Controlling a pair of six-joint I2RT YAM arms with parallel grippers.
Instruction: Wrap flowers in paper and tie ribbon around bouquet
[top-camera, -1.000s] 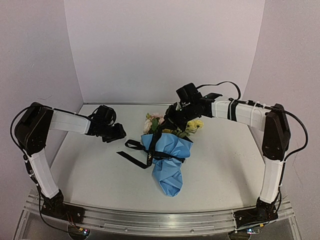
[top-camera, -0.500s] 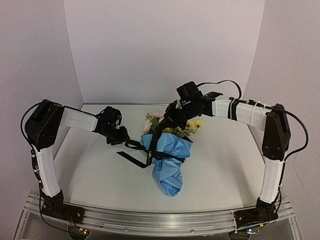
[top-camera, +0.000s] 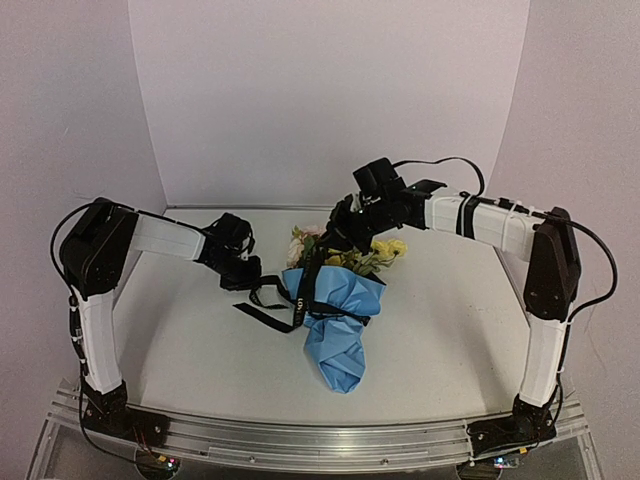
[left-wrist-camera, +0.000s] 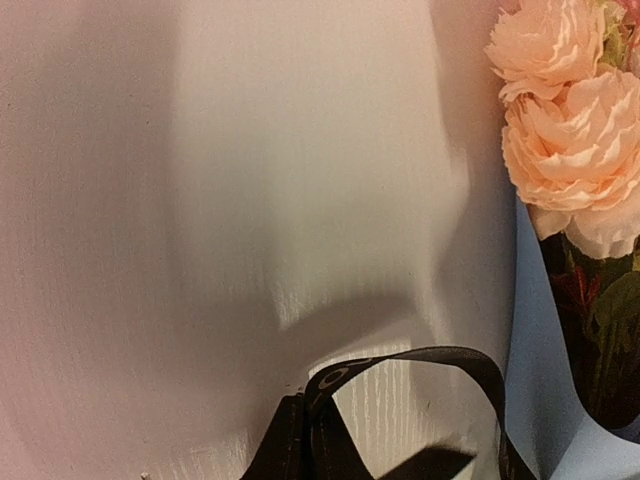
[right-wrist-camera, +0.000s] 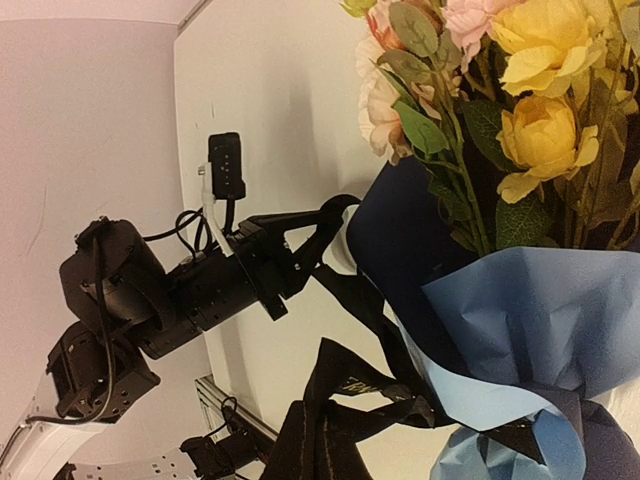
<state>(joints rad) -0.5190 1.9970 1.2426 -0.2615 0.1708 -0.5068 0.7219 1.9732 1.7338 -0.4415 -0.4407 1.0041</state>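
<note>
the bouquet lies in the middle of the top view on the white table. its light blue paper tapers toward the bottom of the frame, and the yellow and pink flowers point toward the top. the black ribbon circles the cone and loops out to the left. your left gripper, just left of the paper, is clenched on that loop. your right gripper, over the blooms, is clenched on a ribbon strand running down across the paper.
</note>
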